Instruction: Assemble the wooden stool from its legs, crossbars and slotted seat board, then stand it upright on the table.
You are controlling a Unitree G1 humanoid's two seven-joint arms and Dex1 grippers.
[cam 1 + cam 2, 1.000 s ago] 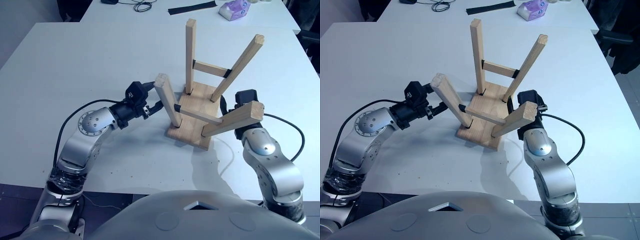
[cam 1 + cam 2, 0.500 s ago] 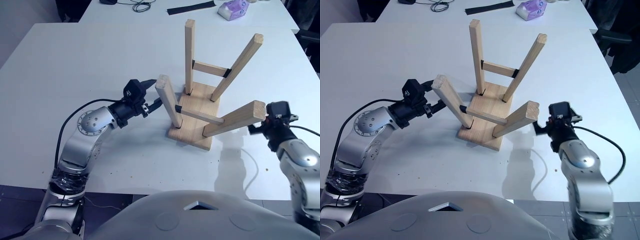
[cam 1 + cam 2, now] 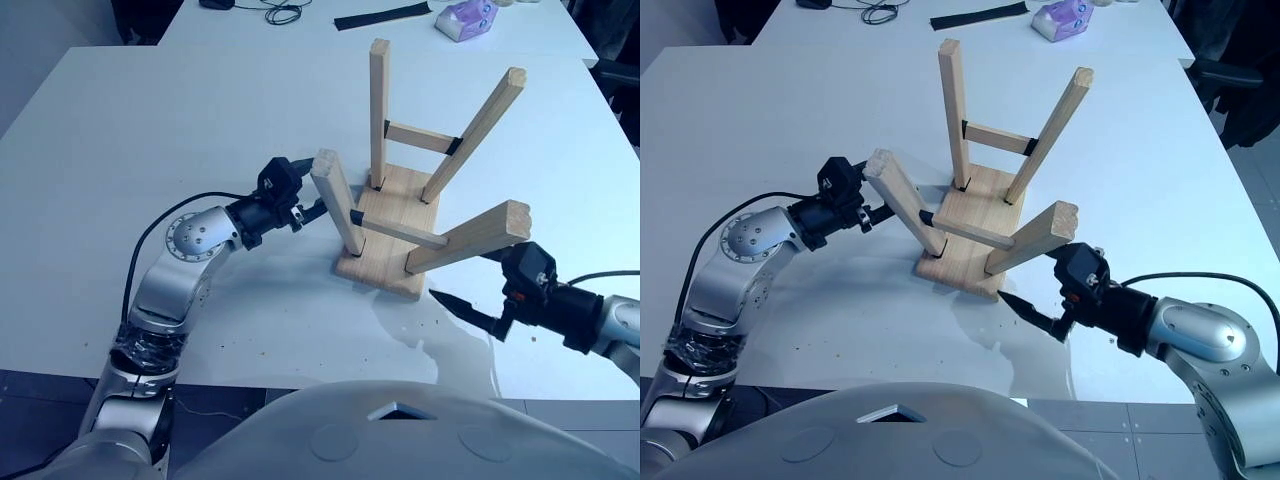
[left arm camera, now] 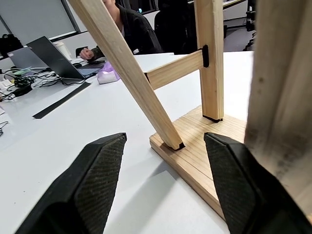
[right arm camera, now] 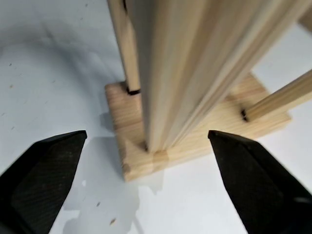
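No readable text.
A white mark on the left gripper [image 3: 311, 188] and the print on the purple pack [image 3: 470, 18] are too small to make out.

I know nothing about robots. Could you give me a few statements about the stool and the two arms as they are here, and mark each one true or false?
1. The stool is upside down, with its seat board flat on the table. True.
2. The left gripper is clamped shut around a leg. False: its jaws stand open beside the near-left leg.
3. All four legs are set into the seat board. True.
4. The right gripper holds a loose crossbar. False: its jaws are open and empty, well above the table beside the near-right leg, and both crossbars are fitted between legs.
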